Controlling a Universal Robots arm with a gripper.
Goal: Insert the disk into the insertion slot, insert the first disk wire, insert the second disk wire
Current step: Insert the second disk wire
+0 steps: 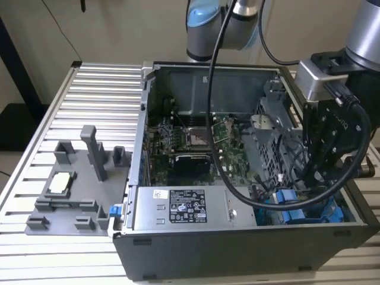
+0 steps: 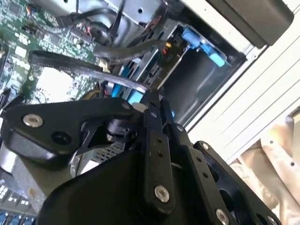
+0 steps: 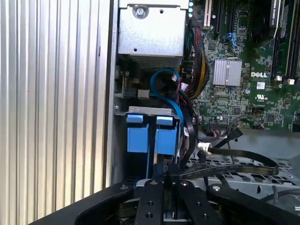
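Note:
The disk [image 3: 154, 136] sits in its slot at the case's corner, its two bright blue carrier tabs facing my gripper; in the exterior view its blue carrier [image 1: 291, 205] shows low at the right. My gripper [image 3: 161, 180] hangs right over the tabs, fingers close together. A flat black disk wire [image 3: 243, 161] loops back and ends between them. In the second wrist view that same wire [image 2: 84, 68] runs straight to the gripper [image 2: 149, 96]. In the exterior view the gripper [image 1: 312, 178] reaches down into the case. A thinner wire with a white plug [image 3: 202, 147] lies beside it.
The open computer case holds a green motherboard [image 1: 196, 148], a grey labelled power-supply box [image 1: 178, 208] and a metal drive cage [image 1: 273, 124]. A blue cable [image 3: 161, 77] curls behind the disk. A grey fixture [image 1: 77, 190] stands on the ribbed table [image 1: 101, 95] at the exterior view's left.

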